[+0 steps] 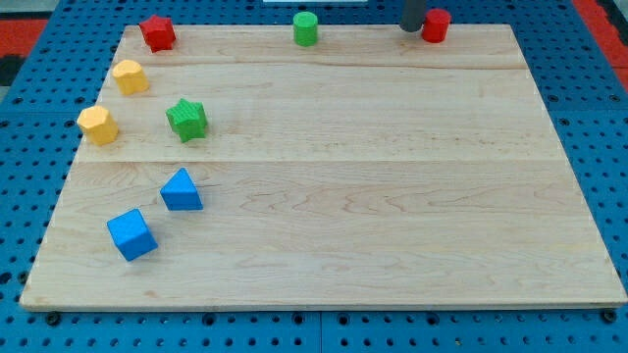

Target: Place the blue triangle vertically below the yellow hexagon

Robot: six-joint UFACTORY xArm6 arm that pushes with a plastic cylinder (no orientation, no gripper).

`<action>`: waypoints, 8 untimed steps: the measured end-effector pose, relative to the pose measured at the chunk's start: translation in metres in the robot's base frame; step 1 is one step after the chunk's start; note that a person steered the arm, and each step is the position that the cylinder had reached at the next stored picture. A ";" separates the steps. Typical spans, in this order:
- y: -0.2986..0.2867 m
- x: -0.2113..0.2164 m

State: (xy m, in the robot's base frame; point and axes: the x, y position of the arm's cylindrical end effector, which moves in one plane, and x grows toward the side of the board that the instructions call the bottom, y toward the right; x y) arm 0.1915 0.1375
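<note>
Wooden worktop [392, 196] on blue pegboard. No jaws on this rig, just a rod; my tip [411, 29] sits at the view's top, touching the red block [437, 25]. The blue triangle [182, 190] is lower left, beside the blue cube [131, 234], below-right of the yellow hexagon [98, 125]. Looks light, rigid, probably slidey; I'd push a flat side.

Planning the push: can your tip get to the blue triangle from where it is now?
Probably yes. My tip is at the view's top, beside the red cylinder. The board between it and the blue triangle looks bare; the green star sits just off that line.
</note>
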 end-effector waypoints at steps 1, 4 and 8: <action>-0.001 0.043; -0.002 0.112; -0.121 0.112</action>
State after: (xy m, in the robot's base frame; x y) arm 0.3038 0.0164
